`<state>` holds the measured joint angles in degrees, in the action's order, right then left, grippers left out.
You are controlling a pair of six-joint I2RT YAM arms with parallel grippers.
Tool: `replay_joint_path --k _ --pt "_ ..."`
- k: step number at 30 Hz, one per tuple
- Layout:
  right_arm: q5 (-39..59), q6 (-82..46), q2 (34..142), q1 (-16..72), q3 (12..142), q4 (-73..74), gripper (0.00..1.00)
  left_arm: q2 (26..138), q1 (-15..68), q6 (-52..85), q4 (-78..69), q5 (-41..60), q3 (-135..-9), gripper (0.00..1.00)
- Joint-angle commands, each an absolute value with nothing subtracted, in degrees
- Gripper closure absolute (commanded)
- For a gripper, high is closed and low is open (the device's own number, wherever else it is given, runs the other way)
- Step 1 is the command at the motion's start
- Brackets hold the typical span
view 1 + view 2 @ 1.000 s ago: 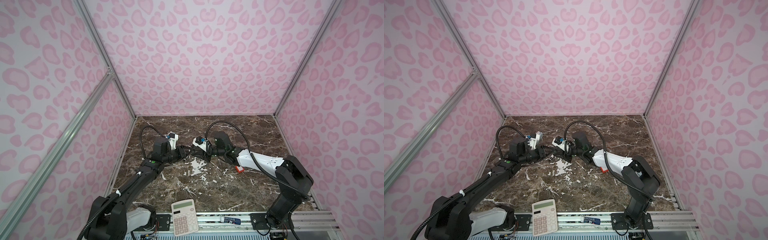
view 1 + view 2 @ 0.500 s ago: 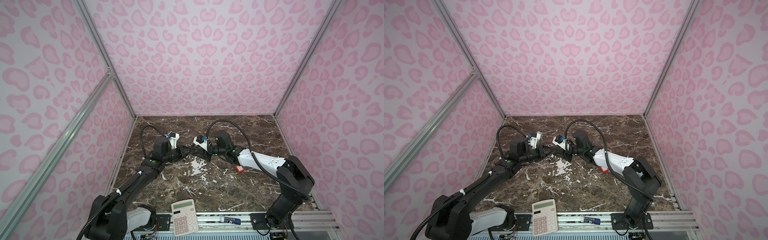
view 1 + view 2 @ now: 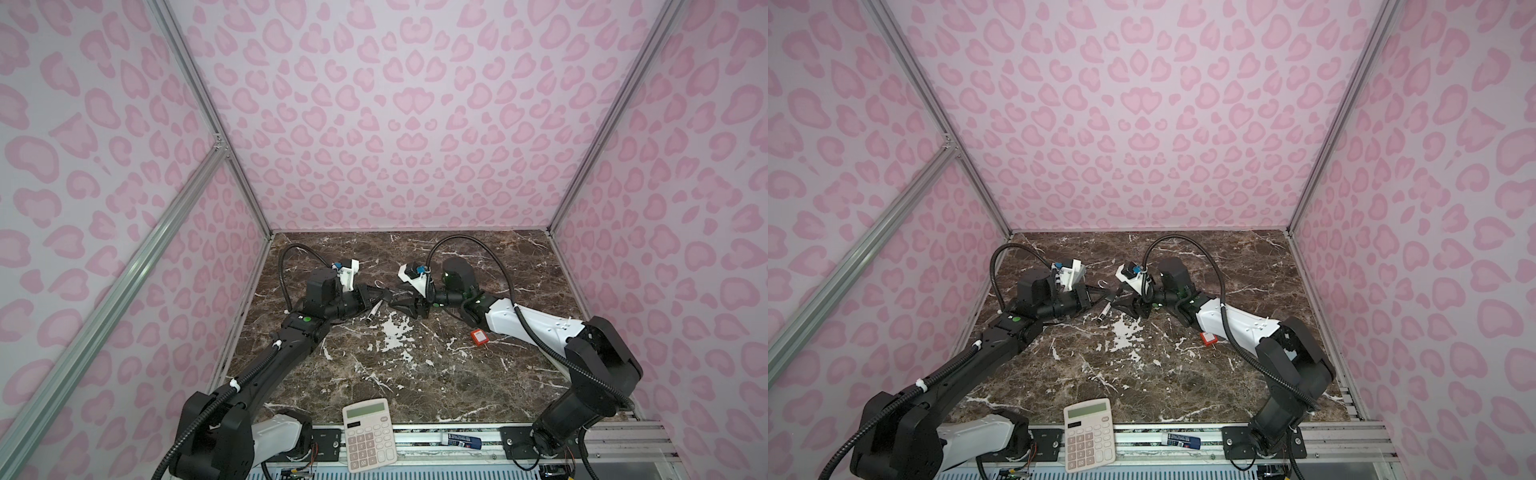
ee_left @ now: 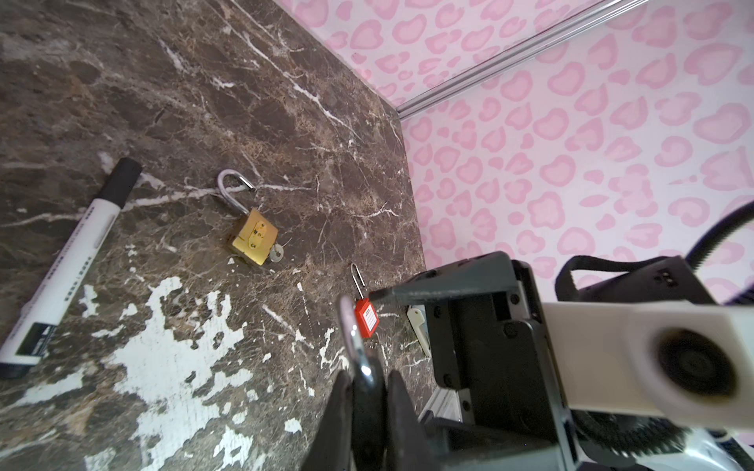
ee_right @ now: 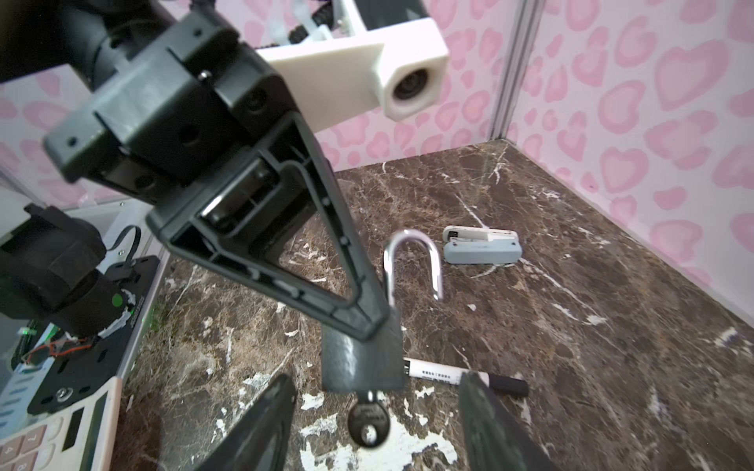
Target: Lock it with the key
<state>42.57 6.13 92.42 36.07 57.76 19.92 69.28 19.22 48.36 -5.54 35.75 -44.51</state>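
Right wrist view: my left end effector (image 5: 377,326) pinches dark grey metal padlock (image 5: 363,361), offering its round-headed key (image 5: 368,428) to spread right end effector (image 5: 377,379).

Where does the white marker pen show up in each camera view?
Top view: marker beside the white worn patch.
Top view: marker beside the same patch.
Left wrist: near the brass padlock, marker.
Right wrist: just past the grey padlock, marker.
Shared landmark: that white patch.
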Motion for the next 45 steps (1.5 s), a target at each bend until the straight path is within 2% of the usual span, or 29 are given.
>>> replay_joint_path --k 1,7,14,25,29,35,45 --pt "44.3 -8.3 91.0 33.7 55.7 32.9 0.33 69.1 19.3 49.2 -13.0 36.6 -46.4 0.96" --pt "46.8 -30.1 89.4 30.3 56.3 40.1 0.34 70.5 19.2 52.2 -23.5 38.5 -48.8 0.96" --pt "46.1 -44.2 87.2 29.5 58.1 40.2 0.35 74.6 19.3 59.3 -38.1 41.0 -52.2 0.96" --pt "47.2 -56.8 89.6 29.5 60.5 48.9 0.42 78.1 19.3 65.3 -47.1 44.5 -54.4 0.96" --pt "48.2 -62.3 92.1 29.7 61.7 55.8 0.48 77.9 19.4 65.6 -47.4 44.6 -54.0 0.96" --pt "48.3 -62.6 93.2 30.3 63.1 56.5 0.59 77.4 19.6 65.5 -47.2 44.6 -53.9 0.96" --pt "49.0 -62.6 94.0 31.4 63.5 56.4 0.67 77.0 19.6 65.0 -46.7 44.4 -53.8 0.96"
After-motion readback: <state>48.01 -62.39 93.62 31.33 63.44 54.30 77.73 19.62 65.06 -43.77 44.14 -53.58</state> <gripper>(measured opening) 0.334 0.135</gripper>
